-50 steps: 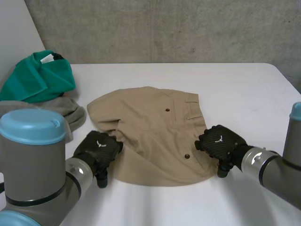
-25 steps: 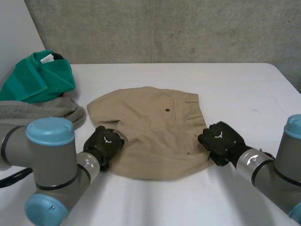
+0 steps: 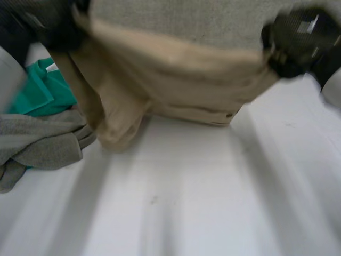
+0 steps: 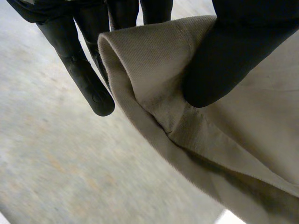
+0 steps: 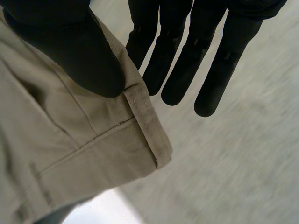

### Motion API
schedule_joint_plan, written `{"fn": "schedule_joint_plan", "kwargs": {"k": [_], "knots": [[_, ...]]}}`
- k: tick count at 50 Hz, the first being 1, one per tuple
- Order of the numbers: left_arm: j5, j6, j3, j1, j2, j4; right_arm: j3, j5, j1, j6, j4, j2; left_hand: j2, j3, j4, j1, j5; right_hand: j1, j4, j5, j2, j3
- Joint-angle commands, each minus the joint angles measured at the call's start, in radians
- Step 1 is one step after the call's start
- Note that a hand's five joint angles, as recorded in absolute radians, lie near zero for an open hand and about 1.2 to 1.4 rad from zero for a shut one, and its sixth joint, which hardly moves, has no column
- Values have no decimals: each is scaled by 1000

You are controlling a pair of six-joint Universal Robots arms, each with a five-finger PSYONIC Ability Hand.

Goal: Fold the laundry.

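Now the beige garment hangs in the air between the two hands, well above the white counter, with its long axis running straight across from one hand to the other. The left hand has one end of the upper edge and the right hand has the other, so neither is nearer: each is already on the cloth, at opposite ends of one taut line. In the left wrist view the thumb presses a rolled edge of the fabric against the fingers behind it, a firm pinch, with one finger straight and free beside the fold. In the right wrist view the thumb clamps the stitched hem just by its corner against the fingers, whose straight tips reach out past the cloth.

Below that held edge the garment sags unevenly. The part under the left hand drops lowest, in a loose lobe, while the right side ends higher in a flat hem. Whether the lobe touches the counter I cannot tell.

Any laying down or folding will, I judge, turn on keeping that hand-to-hand line level and square to the bare counter in front. The low lobe hangs just beside the grey cloth and the green cloth heaped on the left side, so it could drag over them
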Motion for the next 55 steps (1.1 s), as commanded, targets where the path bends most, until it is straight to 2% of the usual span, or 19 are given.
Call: {"fn": "schedule_joint_plan", "kwargs": {"k": [1, 8, 13, 17, 22, 26, 32, 36, 39, 45, 55], "knots": [[2, -119, 310, 88, -109, -127, -278, 6, 8, 158, 39, 57, 203, 207, 199, 240, 245, 283, 205, 210, 228, 214], [-5, -162, 482, 103, -300, -144, -457, 64, 70, 171, 48, 270, 203, 207, 199, 240, 245, 283, 205, 210, 228, 214], [-12, -158, 633, 94, -526, -136, -581, 213, 105, 114, 42, 495, 203, 207, 199, 240, 245, 283, 205, 210, 228, 214], [-19, -161, 744, 88, -691, -136, -647, 294, 136, 30, 49, 636, 203, 207, 199, 240, 245, 283, 205, 210, 228, 214], [-25, -164, 874, 88, -834, -135, -650, 339, 163, -44, -1, 700, 203, 207, 199, 240, 245, 283, 205, 210, 228, 214], [-39, -169, 1006, 88, -894, -135, -659, 362, 163, -33, -156, 718, 203, 207, 199, 240, 245, 283, 205, 210, 228, 214], [-56, -202, 1143, 86, -823, -112, -649, 402, 168, 4, -415, 619, 203, 207, 199, 240, 245, 283, 205, 210, 228, 214], [-70, -222, 1155, 86, -732, -79, -642, 402, 176, -1, -483, 527, 203, 207, 199, 240, 245, 283, 205, 210, 228, 214], [-70, -236, 1139, 85, -665, -75, -621, 391, 183, -7, -442, 468, 203, 207, 199, 240, 245, 283, 205, 210, 228, 214], [-68, -277, 930, 89, -502, -64, -547, 313, 186, -19, -297, 341, 203, 207, 199, 240, 245, 283, 205, 210, 228, 214], [-36, -285, 643, 94, -269, 31, -434, 296, 186, -41, -202, 194, 203, 207, 199, 240, 245, 283, 205, 210, 228, 214]]}}
